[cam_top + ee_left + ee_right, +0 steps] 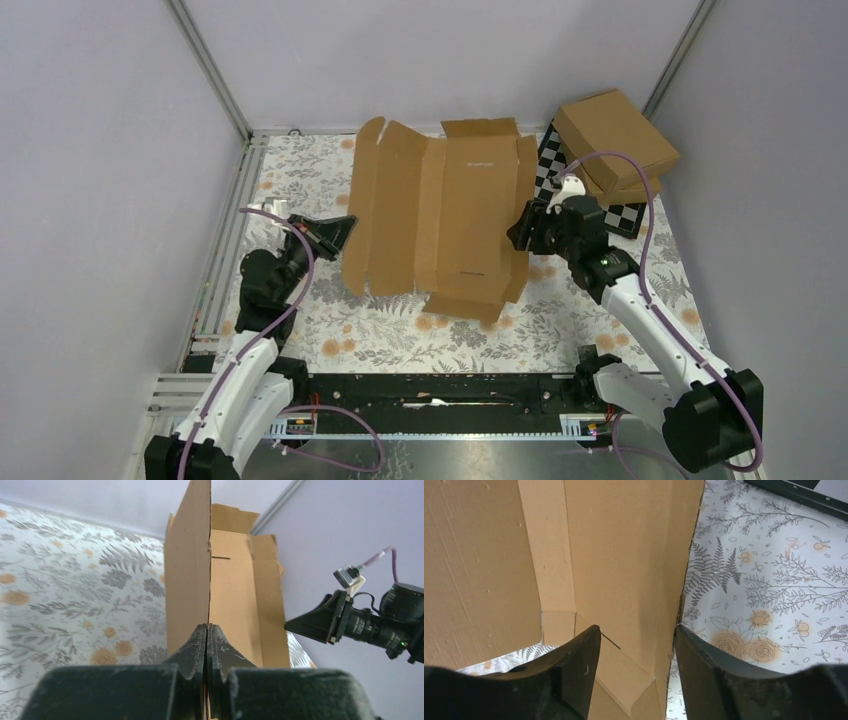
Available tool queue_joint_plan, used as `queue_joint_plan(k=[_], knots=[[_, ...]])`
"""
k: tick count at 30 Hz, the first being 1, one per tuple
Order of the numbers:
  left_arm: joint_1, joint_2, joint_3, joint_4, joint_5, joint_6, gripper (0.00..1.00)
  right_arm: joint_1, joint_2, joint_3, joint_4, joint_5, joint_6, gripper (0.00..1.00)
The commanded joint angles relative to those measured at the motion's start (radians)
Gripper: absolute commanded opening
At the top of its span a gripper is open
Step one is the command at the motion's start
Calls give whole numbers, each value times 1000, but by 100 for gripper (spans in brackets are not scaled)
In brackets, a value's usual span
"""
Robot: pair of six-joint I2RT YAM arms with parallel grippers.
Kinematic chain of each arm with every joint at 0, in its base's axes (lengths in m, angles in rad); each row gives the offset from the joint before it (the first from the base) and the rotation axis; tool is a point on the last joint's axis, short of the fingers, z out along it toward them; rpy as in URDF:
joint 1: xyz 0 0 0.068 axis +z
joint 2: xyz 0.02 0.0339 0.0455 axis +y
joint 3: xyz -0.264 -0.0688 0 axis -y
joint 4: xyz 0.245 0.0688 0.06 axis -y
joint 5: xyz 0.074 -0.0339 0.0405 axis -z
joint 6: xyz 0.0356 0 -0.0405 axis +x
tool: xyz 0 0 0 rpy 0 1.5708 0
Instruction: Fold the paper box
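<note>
Brown cardboard makes up the paper box (450,215), which is held up opened out above the middle of the flowered tablecloth (600,320), between the two arms. Its long left flap (187,565) is lifted off the cloth. The left gripper (338,232) is pinched tight on the edge of that flap, which in the left wrist view stands upright straight out of the closed fingertips. The right gripper (522,228) sits at the box's right side with its jaws apart. A cardboard edge runs between its fingers (574,665) but is not clamped.

The main risk, as I judge it, is that only one thin pinch holds the sheet. If the left arm swings the flap over, the whole box may swing or turn in the air instead of bending at its crease, because nothing pins the right side. The narrow grip could also slip off or crumple the edge. If the right jaws close crookedly, they could crease the wall away from its fold line. A hard push rightward could drive the box against the two finished boxes (617,143) at the far right.
</note>
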Motion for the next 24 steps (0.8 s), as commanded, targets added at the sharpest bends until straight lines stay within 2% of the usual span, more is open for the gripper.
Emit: queue_joint_plan(k=[1,10,13,16,18,21,24], knots=[[-75,10,-5,1,5,51,0,7,-24,-69,115,42,-38,65],[-223,-96,-16,-97,-111,157,0,5,40,-68,173,35,37,72],[-252,-123,-21,-111,-129,179,0,4,39,-68,169,85,62,79],[-271,-137,-21,-127,-145,183,0,-7,62,-59,142,215,68,81],[-280,-143,-19,-136,-150,191,0,-54,93,-51,139,231,60,79],[-292,-148,-24,-132,-154,201,0,-135,149,-44,175,158,67,77],[-301,-149,-26,-134,-162,212,0,-185,188,-27,179,133,68,79]])
